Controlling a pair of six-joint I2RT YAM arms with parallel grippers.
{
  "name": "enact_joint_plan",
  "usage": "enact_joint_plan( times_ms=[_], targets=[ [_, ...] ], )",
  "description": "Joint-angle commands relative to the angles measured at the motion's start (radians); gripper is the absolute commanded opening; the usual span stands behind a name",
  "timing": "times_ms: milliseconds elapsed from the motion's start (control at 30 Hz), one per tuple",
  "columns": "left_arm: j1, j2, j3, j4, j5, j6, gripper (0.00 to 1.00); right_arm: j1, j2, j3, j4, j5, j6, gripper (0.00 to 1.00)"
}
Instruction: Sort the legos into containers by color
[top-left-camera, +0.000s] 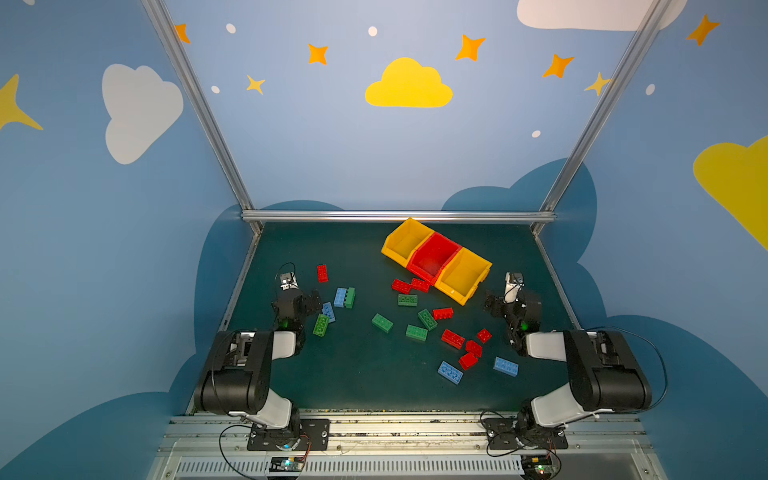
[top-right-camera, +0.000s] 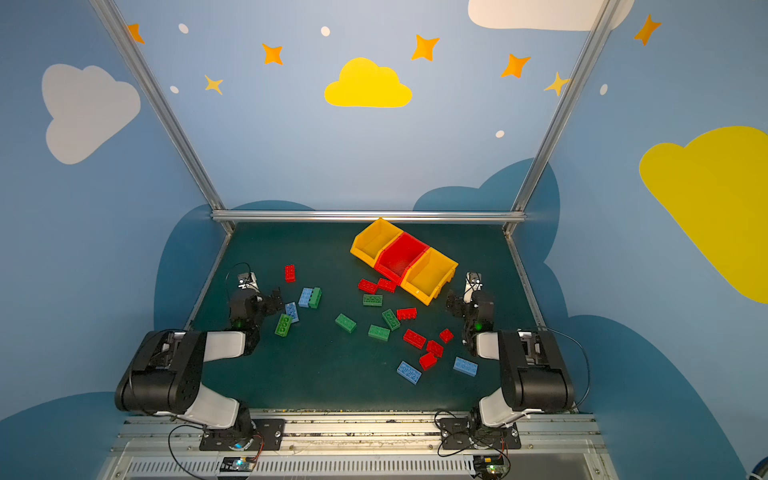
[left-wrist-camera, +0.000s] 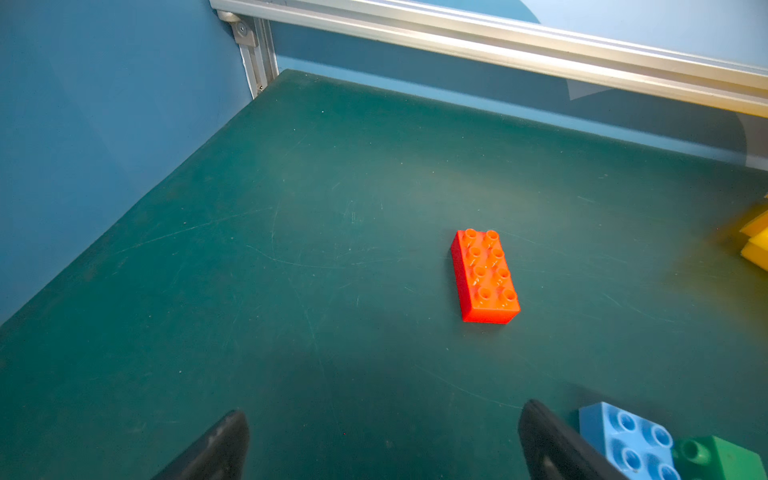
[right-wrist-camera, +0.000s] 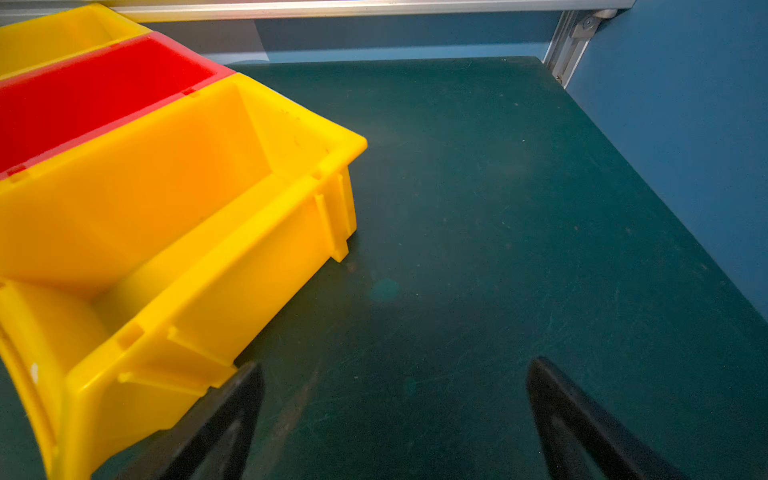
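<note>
Top views both take in the dark green mat, matte and finely scratched, fenced at the back by a ribbed aluminium rail. Right of centre, toward the back, sit the containers — three joined bins of glossy moulded plastic with sloped fronts, a red bin between two yellow ones, set at a slant to the rail. From the right wrist, the nearer yellow bin shows smooth inner walls and ribbed outer ones.

Two black-and-white arms reach in from the near edge. The left gripper hangs low at the mat's left side, its black wedge-shaped fingers spread wide over bare mat. The right gripper is spread just as wide beside the yellow bin's near corner; whether one finger touches the plastic I cannot tell.

The legos — small shiny studded bricks — all lie on the mat. A lone red brick sits studs-up ahead of the left gripper. A light blue brick and a green brick lie flank to flank just beside one of its fingers. Two red bricks lie just in front of the red bin, and green, red and blue ones are strewn across the middle and right.
</note>
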Motion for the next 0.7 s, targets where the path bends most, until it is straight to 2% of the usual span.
enact_joint_plan(
  times_ms=[0,133,233,300,333,400,567,633,667],
  targets=[
    [0.002,-0.015,0.013,-0.015,0.001,0.008,1.00,0.002,-0.015,0.016,-0.007,-0.008,0.008,0.96],
    [0.003,-0.018,0.010,-0.012,0.001,0.008,1.00,0.004,-0.019,0.012,-0.001,-0.004,0.006,0.96],
    [0.003,-0.038,0.039,-0.067,0.007,-0.004,1.00,0.008,-0.070,0.050,-0.083,0.090,0.032,0.96],
    [0.003,-0.093,0.099,-0.220,0.003,0.014,1.00,0.011,-0.140,0.168,-0.384,0.145,0.055,0.96],
    [0.001,-0.111,0.110,-0.249,0.008,0.018,1.00,0.016,-0.157,0.217,-0.477,0.179,0.082,0.96],
    [-0.011,-0.152,0.124,-0.295,0.003,0.033,1.00,0.020,-0.198,0.339,-0.689,0.225,0.189,0.96],
    [-0.102,-0.288,0.171,-0.462,-0.068,-0.013,1.00,0.074,-0.226,0.517,-1.075,0.281,0.334,0.96],
    [-0.173,-0.351,0.166,-0.496,-0.071,-0.035,1.00,0.107,-0.235,0.548,-1.185,0.267,0.362,0.96],
    [-0.236,-0.383,0.155,-0.499,-0.078,-0.026,1.00,0.131,-0.244,0.544,-1.223,0.243,0.368,0.95]
  ],
)
